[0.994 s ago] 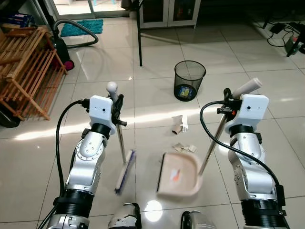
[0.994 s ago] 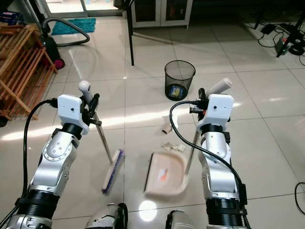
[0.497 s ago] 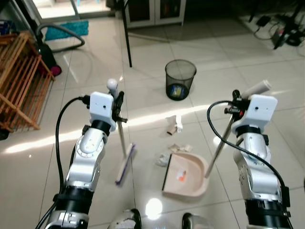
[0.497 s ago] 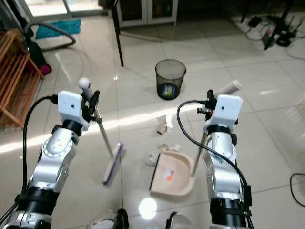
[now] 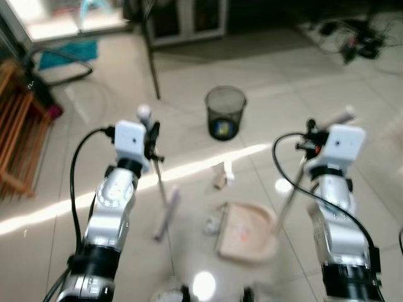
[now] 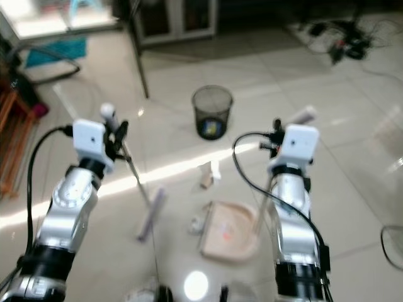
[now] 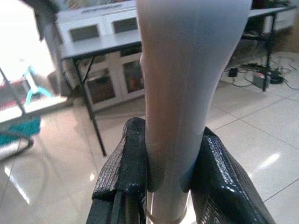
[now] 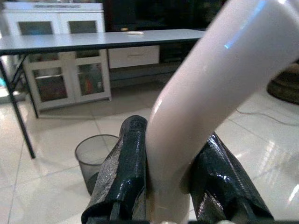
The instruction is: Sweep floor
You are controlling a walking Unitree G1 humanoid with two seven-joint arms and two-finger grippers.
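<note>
The head views were blurred. The left gripper (image 7: 170,186) was clamped on the pale handle of the broom (image 5: 165,211), its 2 black fingers (image 7: 124,172) pressed to either side of the shaft. The broom slanted down from the gripper to the tiled floor (image 5: 75,207), its brush head lying toward 5 o'clock of that gripper.

The right gripper (image 8: 168,186) was closed the same way around the handle of the dustpan (image 5: 247,231), whose beige tray sat flat on the floor toward 7 o'clock of that gripper, well apart from the broom head. Something small and orange lay in the tray.

Scraps of paper (image 5: 212,223) lay just beside the tray's open edge, at its 9 o'clock. More litter (image 5: 220,177) lay at 12 o'clock of the tray. Farther off at 12 o'clock stood a black mesh wastebasket (image 5: 225,112), upright.
</note>
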